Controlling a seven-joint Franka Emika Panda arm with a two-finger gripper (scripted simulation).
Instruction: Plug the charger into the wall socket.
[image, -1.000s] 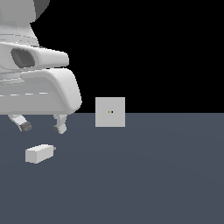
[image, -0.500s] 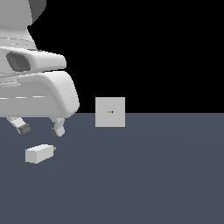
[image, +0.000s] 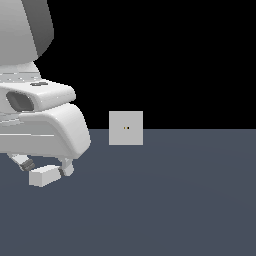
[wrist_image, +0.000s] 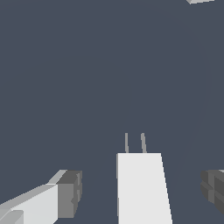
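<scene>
Hovering low over the flat dark slate-blue counter (image: 190, 200), the glossy white moulded robot gripper (image: 46, 169) has its two fingers (image: 67, 167) spread apart, one on each side of the small pale grey-white rectangular charger block (image: 43, 176). Fingers are open, not clamped: the wrist view shows clear counter between the charger (wrist_image: 142, 188) and each dark ribbed finger pad (wrist_image: 70, 194), so no contact on either side there. In the exterior view the finger nearer the view's right looks just about touching the block's end; cannot tell for sure.

Charger lies flat on the counter at the exterior view's lower left, a plain matte box with sharp edges. The wrist view shows two thin grey prongs (wrist_image: 135, 143) sticking out of its far end. Finger pads are dark grey and grooved, finger bodies smooth white.

Flat light-grey square wall socket plate (image: 126, 128) stands upright at the counter's far edge, well apart from the charger, towards the exterior view's right of it, with a tiny dark and yellowish mark at its centre.

Compared with half a second ago, the gripper has come lower, so the fingertips now bracket the block instead of hanging above it. Charger and socket have not shifted.
</scene>
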